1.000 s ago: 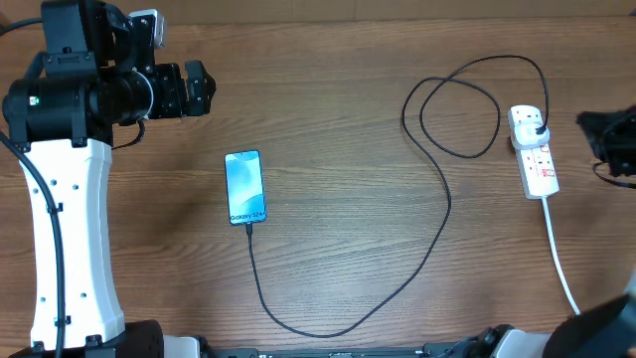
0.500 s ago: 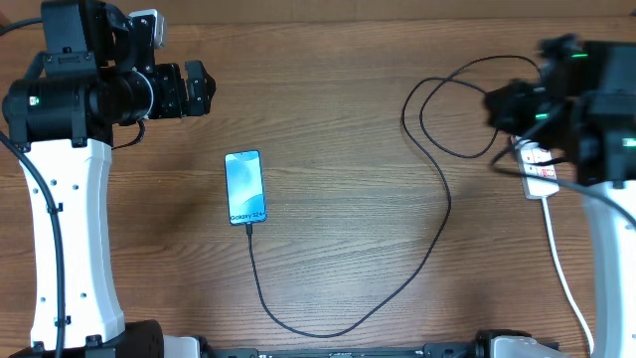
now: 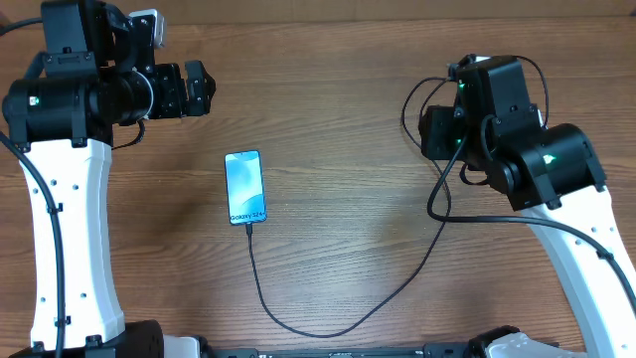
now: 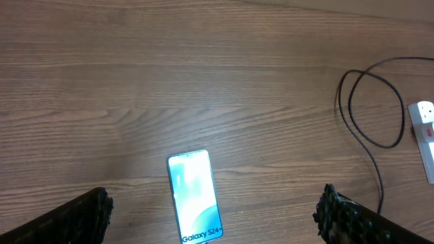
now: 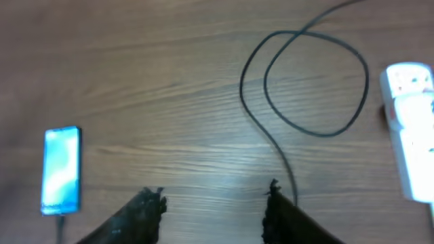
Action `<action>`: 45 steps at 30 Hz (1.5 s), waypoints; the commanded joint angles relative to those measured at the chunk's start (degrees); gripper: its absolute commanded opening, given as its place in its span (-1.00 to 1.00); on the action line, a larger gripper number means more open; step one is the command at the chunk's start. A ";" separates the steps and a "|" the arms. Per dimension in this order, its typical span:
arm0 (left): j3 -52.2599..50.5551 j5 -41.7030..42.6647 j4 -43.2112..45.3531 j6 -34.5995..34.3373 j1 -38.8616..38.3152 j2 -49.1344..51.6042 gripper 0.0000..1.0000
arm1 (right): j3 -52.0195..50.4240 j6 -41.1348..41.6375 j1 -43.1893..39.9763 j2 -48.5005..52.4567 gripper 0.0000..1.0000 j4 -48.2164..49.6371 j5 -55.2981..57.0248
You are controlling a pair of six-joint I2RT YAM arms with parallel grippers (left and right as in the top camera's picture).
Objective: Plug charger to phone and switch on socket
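Note:
The phone (image 3: pixel 244 187) lies flat left of centre with its blue screen lit; it also shows in the left wrist view (image 4: pixel 194 196) and the right wrist view (image 5: pixel 62 169). The black charger cable (image 3: pixel 437 234) meets the phone's bottom edge, sweeps along the front and coils into a loop (image 5: pixel 315 88). The white socket (image 5: pixel 410 135) lies right of that loop, hidden under my right arm from overhead. My right gripper (image 5: pixel 211 198) hovers open and empty above the table near the loop. Far left, my left gripper (image 3: pixel 204 88) is held wide open, high over the table.
The socket's near end also shows at the right edge of the left wrist view (image 4: pixel 424 129). The bulky right arm (image 3: pixel 537 164) covers the table's right side. The left arm's white column (image 3: pixel 70 239) stands along the left edge.
My right arm has swung in from the right edge to over the cable loop and socket, and its jaws have gone from shut to open. The left arm, phone and cable have not moved.

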 commanded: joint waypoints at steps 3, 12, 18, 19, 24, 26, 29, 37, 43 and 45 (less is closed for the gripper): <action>0.44 0.39 0.04 0.07 0.09 -0.07 1.00 | 0.96 -0.20 0.00 -0.81 1.00 -0.50 2.73; 0.44 0.39 0.04 0.07 0.09 -0.07 0.99 | 0.96 -0.50 0.00 -0.81 1.00 -1.09 3.17; 0.44 0.39 0.04 0.07 0.09 -0.07 0.99 | 0.96 -0.61 0.00 -0.81 0.99 -1.03 4.35; 0.44 0.39 0.04 0.07 0.09 -0.07 1.00 | 0.96 -0.61 0.00 -0.81 1.00 -1.03 4.37; 0.44 0.39 0.04 0.07 0.09 -0.07 1.00 | 0.96 -0.61 -0.61 -0.81 1.00 0.31 4.31; 0.44 0.39 0.04 0.07 0.09 -0.07 1.00 | 0.96 -0.66 -1.31 -0.83 1.00 1.68 4.31; 0.44 0.39 0.04 0.07 0.09 -0.07 1.00 | 0.81 -2.34 -3.34 -1.92 1.00 4.68 2.16; 0.44 0.39 0.04 0.07 0.09 -0.07 1.00 | -3.63 -8.85 -10.01 -7.82 1.00 16.61 -8.87; 0.44 0.39 0.04 0.07 0.09 -0.07 1.00 | -11.10 -8.85 -13.29 -15.74 1.00 21.79 -8.90; 0.44 0.39 0.04 0.07 0.09 -0.07 1.00 | -14.78 -8.96 -14.16 -19.08 1.00 23.89 -9.42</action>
